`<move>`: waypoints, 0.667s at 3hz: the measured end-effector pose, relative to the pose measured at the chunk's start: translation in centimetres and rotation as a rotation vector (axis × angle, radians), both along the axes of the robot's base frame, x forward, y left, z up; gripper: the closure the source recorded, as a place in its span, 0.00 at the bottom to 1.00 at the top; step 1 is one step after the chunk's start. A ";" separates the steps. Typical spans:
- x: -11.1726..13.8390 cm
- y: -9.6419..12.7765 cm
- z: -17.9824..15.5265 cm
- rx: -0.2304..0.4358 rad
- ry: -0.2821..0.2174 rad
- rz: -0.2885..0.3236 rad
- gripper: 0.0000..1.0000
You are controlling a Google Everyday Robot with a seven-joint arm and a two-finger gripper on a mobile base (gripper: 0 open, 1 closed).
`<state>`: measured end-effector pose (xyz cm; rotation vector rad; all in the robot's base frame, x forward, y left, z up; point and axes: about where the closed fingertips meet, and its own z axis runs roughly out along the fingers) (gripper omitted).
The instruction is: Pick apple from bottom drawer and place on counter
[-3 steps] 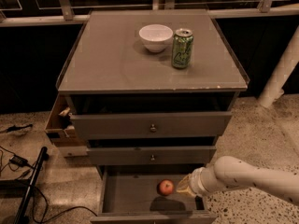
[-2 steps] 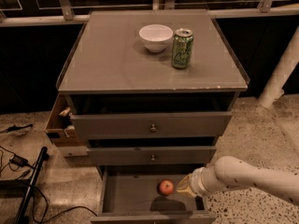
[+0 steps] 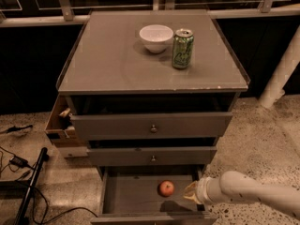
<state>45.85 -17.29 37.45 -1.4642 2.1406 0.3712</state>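
Note:
The apple [image 3: 166, 188], small and red-orange, lies on the floor of the open bottom drawer [image 3: 126, 193], right of its middle. My gripper [image 3: 188, 192] comes in from the right at the end of a white arm and sits at the drawer's right side, just right of the apple and close to it. The counter [image 3: 112, 60] is the wide grey top of the cabinet above.
A white bowl [image 3: 156, 37] and a green soda can [image 3: 182, 48] stand near the middle of the counter. The two upper drawers with knobs [image 3: 153, 128] are slightly open. A cardboard box [image 3: 60, 125] sits left of the cabinet, with cables [image 3: 18, 163] on the floor.

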 end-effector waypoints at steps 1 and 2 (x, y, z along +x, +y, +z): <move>0.8 -1.5 -4.4 0.028 -0.073 0.002 1.00; 2.5 -2.7 -11.3 0.129 -0.126 -0.013 1.00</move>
